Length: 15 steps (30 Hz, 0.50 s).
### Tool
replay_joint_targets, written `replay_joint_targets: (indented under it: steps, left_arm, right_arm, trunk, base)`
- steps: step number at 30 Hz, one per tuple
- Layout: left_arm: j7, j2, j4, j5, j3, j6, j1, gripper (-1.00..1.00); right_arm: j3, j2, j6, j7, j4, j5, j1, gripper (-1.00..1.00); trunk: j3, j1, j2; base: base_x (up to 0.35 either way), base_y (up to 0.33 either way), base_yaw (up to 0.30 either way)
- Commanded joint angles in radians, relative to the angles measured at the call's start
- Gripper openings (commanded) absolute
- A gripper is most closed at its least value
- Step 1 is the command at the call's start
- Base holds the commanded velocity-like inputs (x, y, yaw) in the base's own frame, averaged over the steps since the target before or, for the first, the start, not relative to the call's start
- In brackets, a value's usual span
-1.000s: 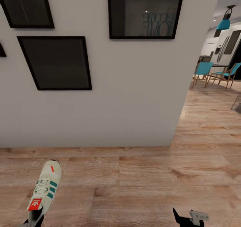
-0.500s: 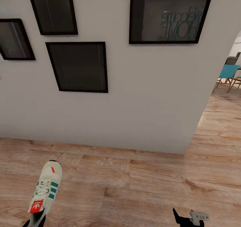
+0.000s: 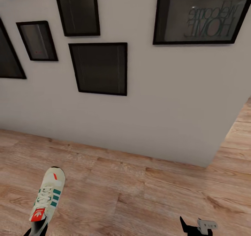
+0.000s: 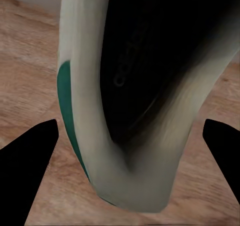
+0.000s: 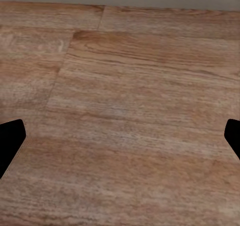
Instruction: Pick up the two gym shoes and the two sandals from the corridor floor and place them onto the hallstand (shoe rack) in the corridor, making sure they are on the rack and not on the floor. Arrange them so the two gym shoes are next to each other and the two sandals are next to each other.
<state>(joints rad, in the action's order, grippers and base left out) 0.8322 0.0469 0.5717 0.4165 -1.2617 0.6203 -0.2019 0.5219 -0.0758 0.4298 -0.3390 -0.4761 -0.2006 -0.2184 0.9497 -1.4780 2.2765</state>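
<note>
Holding: left gripper [image 4: 122, 136] jaws clamp one gym shoe [image 3: 47, 198] at its heel.
Right gripper [image 5: 122, 136]: jaws spread wide, empty.
Room: open corridor floor [image 3: 139, 197] ahead, bounded by picture-hung wall [image 3: 167, 100].

The gym shoe [image 3: 48, 197] was white with green stripes and a red-orange tongue patch; the corridor floor [image 3: 139, 194] showed light-brown wood grain.

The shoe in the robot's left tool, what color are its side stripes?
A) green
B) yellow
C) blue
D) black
A: the white shoe held by the left tool has green stripes on its side, with a red patch on the tongue.
</note>
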Motion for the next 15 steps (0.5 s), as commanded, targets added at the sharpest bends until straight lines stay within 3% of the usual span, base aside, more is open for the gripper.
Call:
replay_joint_targets:
  steps: [1, 15]
  left_arm:
    - [0.008, -0.003, 0.001, 0.006, -0.008, 0.003, -0.002, -1.0]
    - [0.007, -0.005, 0.002, 0.005, -0.009, 0.003, -0.002, -1.0]
  right_arm:
    - [0.008, 0.001, 0.004, -0.007, 0.001, -0.01, -0.001, 1.0]
    - [0.007, 0.001, 0.004, -0.008, 0.001, -0.01, -0.001, 1.0]
  trunk:
    - [0.002, 0.0, 0.0]
    - [0.015, 0.0, 0.0]
  base:
    - [0.0, -0.187, 0.244]
    - [0.025, -0.259, 0.244]
